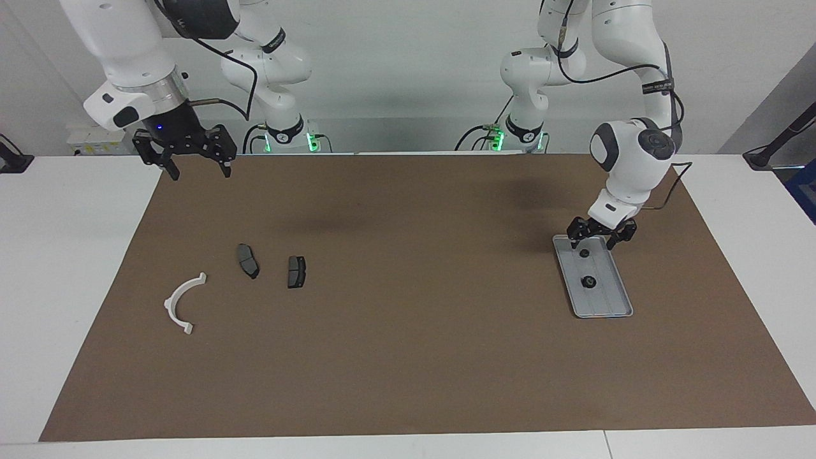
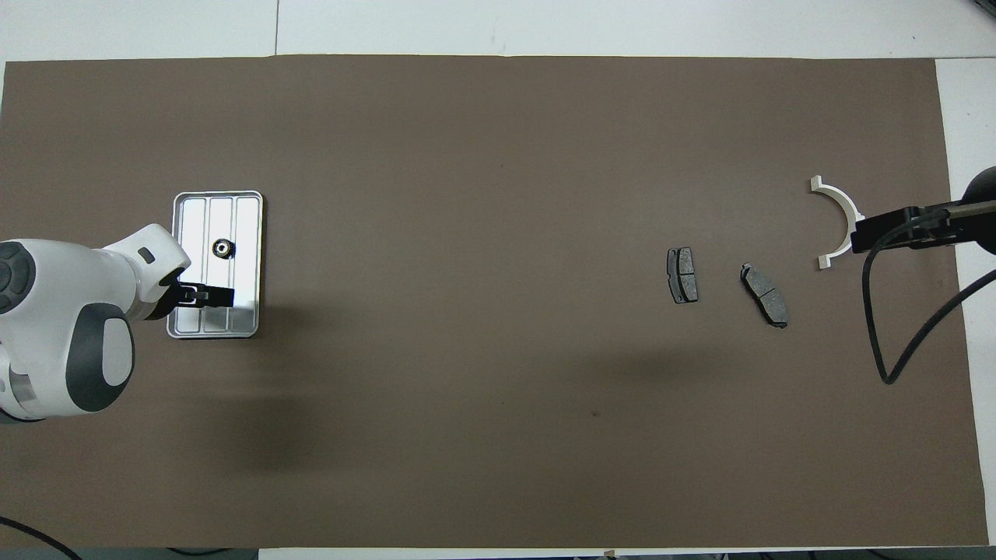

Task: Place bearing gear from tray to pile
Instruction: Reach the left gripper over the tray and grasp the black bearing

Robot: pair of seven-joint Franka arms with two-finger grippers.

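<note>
A robotics lab (two bench-mounted arms [image 1: 280, 70], bare white walls).

Silver-grey tray [image 1: 602, 299], white bracket [image 1: 180, 301], brown mat [image 1: 408, 357]

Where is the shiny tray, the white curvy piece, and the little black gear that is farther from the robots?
tray [image 1: 612, 305]: facing view, on its bare floor near the end farther from the robots.
white curved bracket [image 1: 176, 297]: facing view, on the middle of its arc.
bearing gear [image 1: 588, 282]: facing view, on its top.
</note>
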